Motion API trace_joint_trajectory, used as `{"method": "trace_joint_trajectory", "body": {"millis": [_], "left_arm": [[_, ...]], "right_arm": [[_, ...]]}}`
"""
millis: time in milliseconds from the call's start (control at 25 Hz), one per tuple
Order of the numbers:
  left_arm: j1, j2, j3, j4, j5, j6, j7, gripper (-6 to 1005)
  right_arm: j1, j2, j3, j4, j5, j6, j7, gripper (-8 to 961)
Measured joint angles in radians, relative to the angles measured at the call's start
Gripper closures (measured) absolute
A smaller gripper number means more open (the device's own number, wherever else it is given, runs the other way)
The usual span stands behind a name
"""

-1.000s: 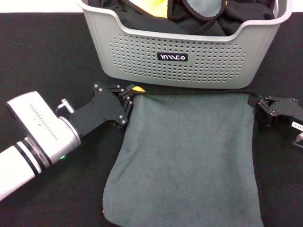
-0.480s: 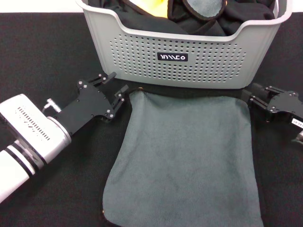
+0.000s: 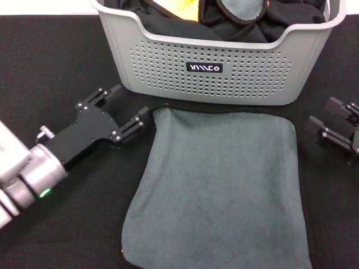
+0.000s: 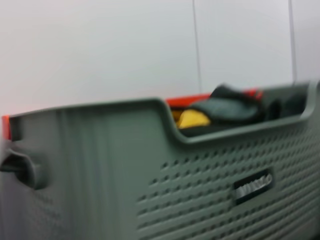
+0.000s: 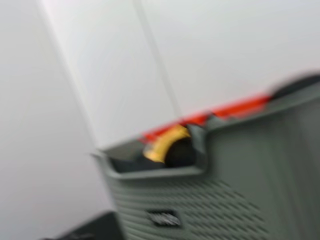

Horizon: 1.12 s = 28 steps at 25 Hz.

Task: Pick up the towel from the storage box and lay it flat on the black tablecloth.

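**Towel flat on the tablecloth, both grippers free of it**

We see the tablecloth (image 3: 50,50) covering the whole work surface, wide and matte black. On it, in the near middle, lies the towel (image 3: 221,185), grey-green face up, spread flat with a thin black edge along its far side; its near edge runs out of the head view. No part of it is held.

Just beyond the towel's far edge stands the box (image 3: 219,61), light grey with rows of small holes and a black label on its near wall. Inside we make out dark cloths (image 3: 174,22), a patch of yellow (image 3: 182,8) and a grey-green fold with a black edge (image 3: 241,10). Both wrist views show the same box from the side (image 4: 150,170) (image 5: 225,190).

Our left gripper (image 3: 127,109) sits low over the tablecloth at the towel's far-left corner, fingers apart, the nearer finger just beside that corner. Our right gripper (image 3: 331,116) is at the right edge, apart from the towel's far-right corner, fingers spread with nothing between them.
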Motion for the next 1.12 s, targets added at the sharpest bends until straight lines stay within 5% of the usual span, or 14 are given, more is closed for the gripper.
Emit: {"method": "trace_joint_trajectory", "body": {"millis": [160, 240, 360, 600, 1120], "left_arm": [[-0.006, 0.072, 0.002, 0.000, 0.138, 0.189, -0.246, 276], [-0.024, 0.104, 0.003, 0.000, 0.221, 0.311, -0.352, 279], [-0.057, 0.125, 0.003, 0.027, 0.352, 0.494, -0.439, 283], [-0.073, 0.112, -0.002, 0.114, 0.474, 0.548, -0.521, 291], [-0.076, 0.103, -0.006, 0.124, 0.478, 0.554, -0.528, 291]], "right_arm": [[0.010, -0.022, -0.010, 0.000, -0.060, 0.169, -0.037, 182], [0.030, -0.036, -0.010, 0.017, -0.127, 0.247, -0.032, 179], [0.060, -0.048, -0.011, 0.044, -0.201, 0.311, -0.013, 175], [0.104, -0.039, -0.012, 0.101, -0.298, 0.334, 0.047, 174], [0.099, -0.027, -0.024, 0.113, -0.305, 0.337, 0.031, 174]]}}
